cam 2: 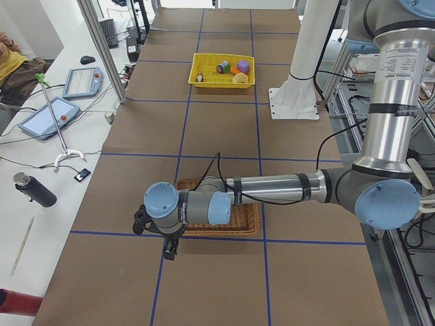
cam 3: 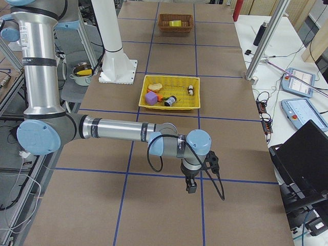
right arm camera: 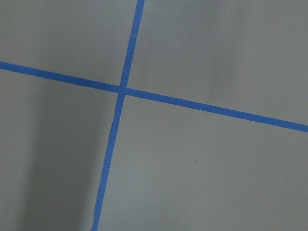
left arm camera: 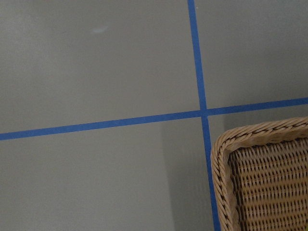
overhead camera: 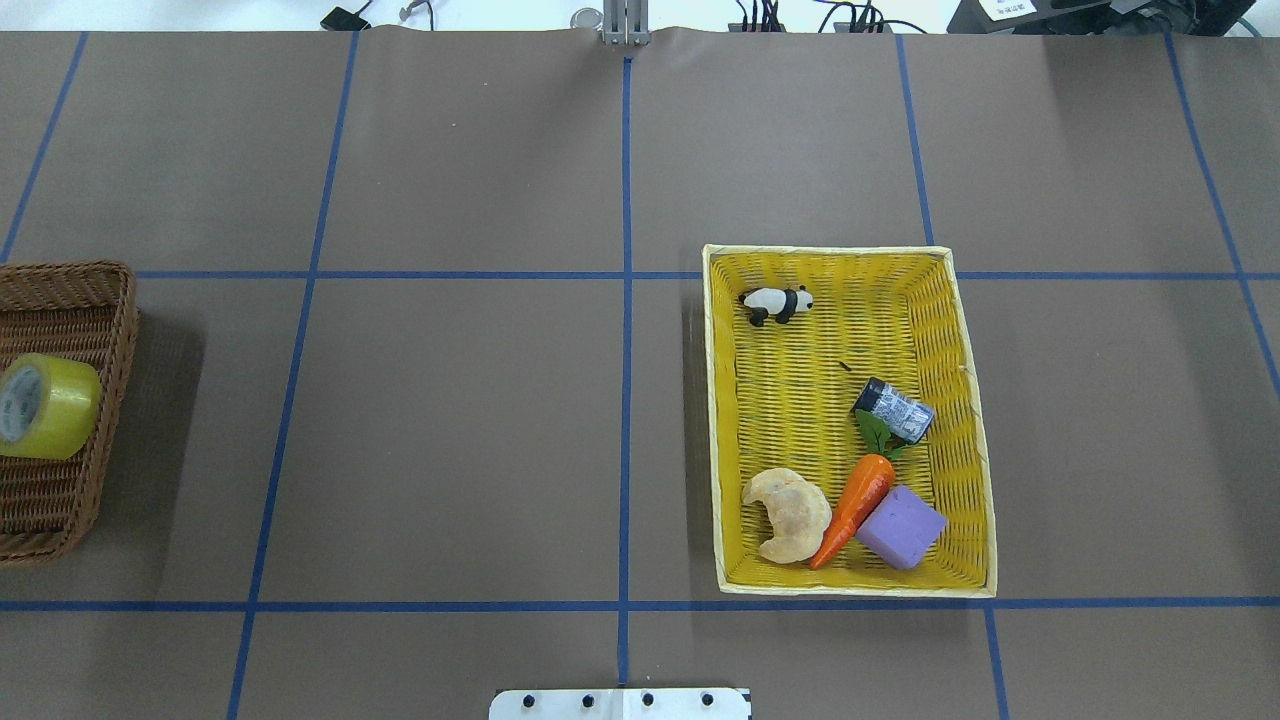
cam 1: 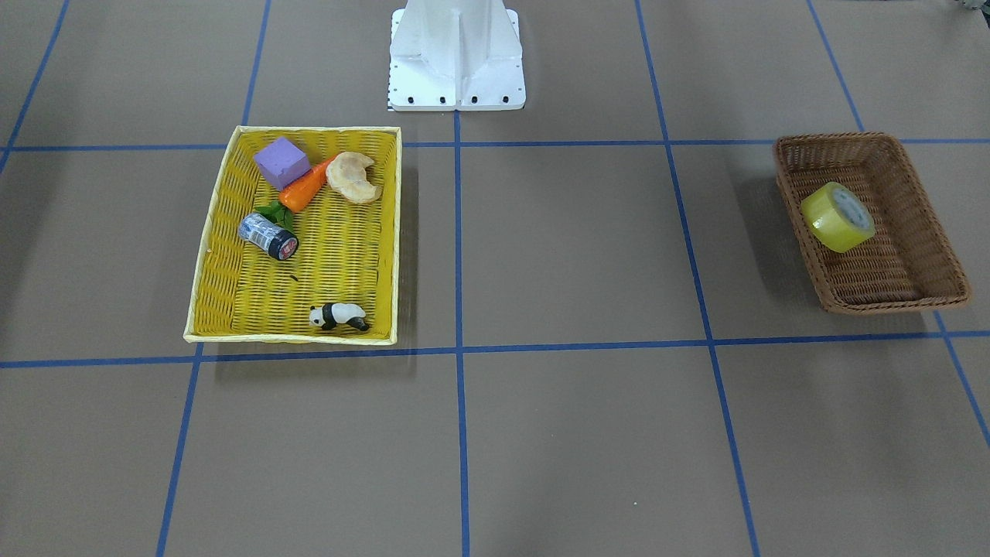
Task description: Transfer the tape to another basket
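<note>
The tape [cam 1: 838,217], a yellowish roll with a white core, lies on its side in the dark brown wicker basket [cam 1: 920,255]. Both also show in the overhead view, the tape [overhead camera: 45,405] in the basket [overhead camera: 60,290]. In the exterior left view my left gripper [cam 2: 170,248] hangs just off the basket's near corner [cam 2: 251,221], and the forearm hides the tape. The left wrist view shows only a corner of the basket [left arm camera: 269,183]. My right gripper [cam 3: 190,185] hangs over bare table, well away from the tape [cam 3: 176,23]. Both grippers are open.
A bright yellow woven basket [cam 1: 224,232] holds a purple block [cam 1: 281,162], a carrot [cam 1: 308,188], a croissant [cam 1: 353,177], a small can [cam 1: 268,235] and a toy panda [cam 1: 339,316]. The white robot base [cam 1: 456,58] stands at the table's edge. Blue tape lines grid the brown table.
</note>
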Available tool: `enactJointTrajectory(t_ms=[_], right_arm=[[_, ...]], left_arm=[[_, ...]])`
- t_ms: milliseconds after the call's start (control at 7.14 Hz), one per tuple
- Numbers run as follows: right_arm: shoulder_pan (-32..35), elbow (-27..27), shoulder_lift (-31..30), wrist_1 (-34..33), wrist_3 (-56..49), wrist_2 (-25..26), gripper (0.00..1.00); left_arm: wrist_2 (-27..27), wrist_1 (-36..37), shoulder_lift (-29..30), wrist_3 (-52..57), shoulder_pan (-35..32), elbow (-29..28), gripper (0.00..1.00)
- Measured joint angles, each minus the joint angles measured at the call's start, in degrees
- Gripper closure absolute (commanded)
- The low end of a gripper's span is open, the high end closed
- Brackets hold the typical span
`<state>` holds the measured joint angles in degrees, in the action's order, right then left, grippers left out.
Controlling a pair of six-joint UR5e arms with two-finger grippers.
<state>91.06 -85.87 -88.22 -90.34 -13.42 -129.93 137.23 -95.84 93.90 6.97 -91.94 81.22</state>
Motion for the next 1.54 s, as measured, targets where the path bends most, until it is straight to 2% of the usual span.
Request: enactJointTrajectory(t_ms=[1541], right_arm=[[0.0,1.3,-0.3,0.0,0.6,-0.1,0.0]], left_arm=[[-0.2,0.1,-1.1,0.3,-0.1,2.8,0.01]])
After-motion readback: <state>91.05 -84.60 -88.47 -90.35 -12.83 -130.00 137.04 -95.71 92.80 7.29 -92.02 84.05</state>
